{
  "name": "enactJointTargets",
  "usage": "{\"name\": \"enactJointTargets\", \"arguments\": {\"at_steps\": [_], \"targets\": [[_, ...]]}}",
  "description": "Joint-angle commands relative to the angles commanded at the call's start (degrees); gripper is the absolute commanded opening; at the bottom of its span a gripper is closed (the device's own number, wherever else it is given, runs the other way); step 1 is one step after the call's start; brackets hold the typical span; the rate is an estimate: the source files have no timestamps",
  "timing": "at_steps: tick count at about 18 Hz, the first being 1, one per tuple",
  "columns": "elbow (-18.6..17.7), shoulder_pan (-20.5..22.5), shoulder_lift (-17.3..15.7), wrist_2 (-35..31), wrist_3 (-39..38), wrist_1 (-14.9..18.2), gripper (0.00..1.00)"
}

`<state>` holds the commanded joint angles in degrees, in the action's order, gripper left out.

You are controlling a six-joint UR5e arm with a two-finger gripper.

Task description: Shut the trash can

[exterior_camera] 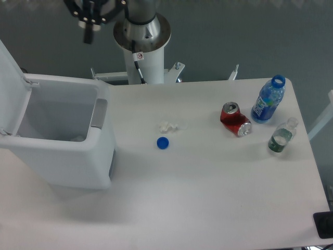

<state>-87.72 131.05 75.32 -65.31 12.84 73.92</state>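
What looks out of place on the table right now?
The red soda can is dented and lying on its side. A loose blue cap sits apart from the blue bottle, near a crumpled white scrap. The trash can has its lid up.
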Motion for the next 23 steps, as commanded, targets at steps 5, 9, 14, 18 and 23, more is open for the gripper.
{"name": "enactJointTargets", "arguments": {"at_steps": [5, 9, 14, 18, 23], "targets": [[0.1, -2.6, 0.1, 2.6, -0.7, -3.6, 0.04], [0.2, -6.1, 0.6, 3.0, -0.4, -5.7, 0.04], [1.1, -10.6, 3.0, 3.0, 0.0, -7.7, 0.04], [3.9, -13.2, 6.1, 3.0, 0.0, -7.7, 0.04], [5.3, -15.6, 7.8, 2.9, 0.0, -9.0, 0.04]]}}
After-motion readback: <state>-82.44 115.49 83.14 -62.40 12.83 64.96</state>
